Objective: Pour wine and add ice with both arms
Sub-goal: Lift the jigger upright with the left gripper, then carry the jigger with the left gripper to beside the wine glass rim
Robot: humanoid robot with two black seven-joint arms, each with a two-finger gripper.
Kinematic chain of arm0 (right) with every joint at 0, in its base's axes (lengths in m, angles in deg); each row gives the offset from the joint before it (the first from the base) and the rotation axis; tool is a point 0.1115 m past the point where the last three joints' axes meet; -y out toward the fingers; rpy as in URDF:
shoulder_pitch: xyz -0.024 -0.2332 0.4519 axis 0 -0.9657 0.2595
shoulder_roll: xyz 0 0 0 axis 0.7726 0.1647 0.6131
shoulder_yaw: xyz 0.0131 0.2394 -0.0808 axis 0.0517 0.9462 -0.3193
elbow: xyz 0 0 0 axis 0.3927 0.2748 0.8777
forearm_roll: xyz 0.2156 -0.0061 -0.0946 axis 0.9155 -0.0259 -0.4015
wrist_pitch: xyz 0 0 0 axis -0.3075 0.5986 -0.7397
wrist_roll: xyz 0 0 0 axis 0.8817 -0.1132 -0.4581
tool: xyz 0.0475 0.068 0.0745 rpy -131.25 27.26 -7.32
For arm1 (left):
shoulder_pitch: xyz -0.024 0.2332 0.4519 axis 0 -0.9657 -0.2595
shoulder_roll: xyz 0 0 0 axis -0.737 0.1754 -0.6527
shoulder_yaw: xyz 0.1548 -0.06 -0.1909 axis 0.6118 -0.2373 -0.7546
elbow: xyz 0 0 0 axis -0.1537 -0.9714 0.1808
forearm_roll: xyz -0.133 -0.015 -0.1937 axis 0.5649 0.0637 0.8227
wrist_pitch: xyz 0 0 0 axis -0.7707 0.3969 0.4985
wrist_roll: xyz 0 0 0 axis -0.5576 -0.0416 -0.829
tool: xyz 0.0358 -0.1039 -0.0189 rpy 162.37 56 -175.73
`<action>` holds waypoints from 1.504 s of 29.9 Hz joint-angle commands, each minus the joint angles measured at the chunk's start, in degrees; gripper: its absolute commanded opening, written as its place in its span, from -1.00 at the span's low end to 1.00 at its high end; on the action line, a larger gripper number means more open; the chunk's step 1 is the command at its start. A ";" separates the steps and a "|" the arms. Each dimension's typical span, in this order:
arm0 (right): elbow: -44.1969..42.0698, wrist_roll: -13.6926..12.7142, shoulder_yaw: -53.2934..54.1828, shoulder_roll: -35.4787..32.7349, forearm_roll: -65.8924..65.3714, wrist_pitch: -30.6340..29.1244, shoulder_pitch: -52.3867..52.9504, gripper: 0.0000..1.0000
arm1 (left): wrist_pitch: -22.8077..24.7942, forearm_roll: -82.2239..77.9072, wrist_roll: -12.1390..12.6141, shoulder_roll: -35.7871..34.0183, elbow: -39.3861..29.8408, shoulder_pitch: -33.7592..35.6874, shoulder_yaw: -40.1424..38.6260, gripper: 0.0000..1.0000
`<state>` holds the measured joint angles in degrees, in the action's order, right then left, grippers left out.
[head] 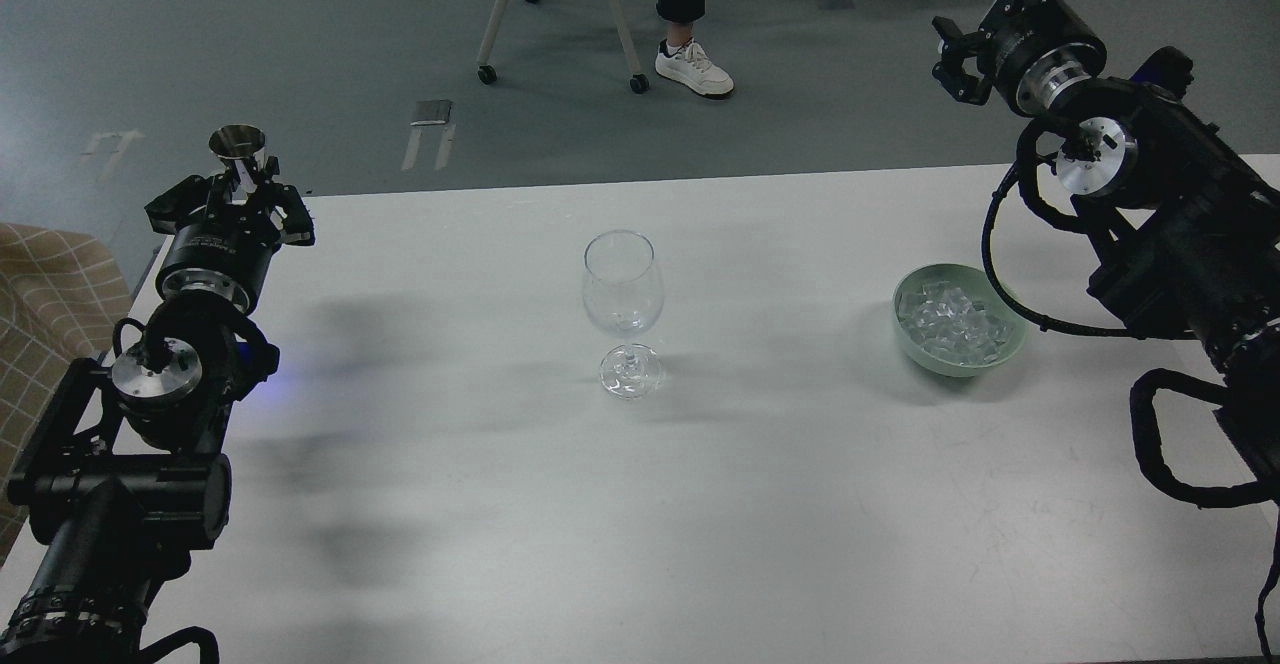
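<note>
My left gripper (238, 196) is shut on the stem of a small metal measuring cup (237, 143) and holds it upright above the table's far left corner. No wine shows in the cup or in the clear wine glass (622, 289), which stands upright at the table's middle. The ice (950, 322), many clear cubes, fills a pale green bowl (1008, 352) to the right of the glass. My right gripper (952, 62) is raised high past the table's far right edge, dark and empty; its jaws are wide open.
The white table (640, 504) ends at a far edge just behind my left gripper. A wheeled chair (560, 4) and a person's leg with a white shoe (693, 66) are on the floor beyond. A checked cushion (40, 284) lies at the left.
</note>
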<state>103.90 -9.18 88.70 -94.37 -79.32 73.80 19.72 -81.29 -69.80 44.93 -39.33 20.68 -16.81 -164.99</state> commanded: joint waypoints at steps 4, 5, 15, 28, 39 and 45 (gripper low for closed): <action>0.00 0.09 0.00 -0.02 -0.05 0.00 -0.15 1.00 | 0.06 0.01 0.35 -0.76 -3.97 0.04 0.09 -0.71; 0.00 0.09 0.00 0.07 0.04 0.00 -0.24 1.00 | -0.03 0.01 0.26 -0.85 -4.33 0.04 0.09 -0.74; 0.26 0.00 0.00 0.07 0.04 0.00 -0.50 1.00 | -1.53 -0.16 0.17 -0.50 -9.60 -2.33 1.23 -1.00; 1.84 0.00 0.00 -1.51 0.04 0.00 -0.76 1.00 | -1.96 -0.07 2.19 -0.15 -16.99 -7.25 2.90 -1.00; 6.24 0.00 0.00 -4.15 0.04 0.00 -3.84 1.00 | -8.73 1.07 7.29 1.87 -30.61 -15.69 3.34 -1.00; 5.98 0.00 0.00 -4.06 0.13 0.18 -4.54 1.00 | -14.88 0.89 9.31 5.03 -39.40 -16.57 4.04 -1.00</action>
<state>110.12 -9.19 88.69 -98.45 -79.27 73.91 15.46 -92.95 -68.74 53.28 -35.70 -15.06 -33.03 -161.17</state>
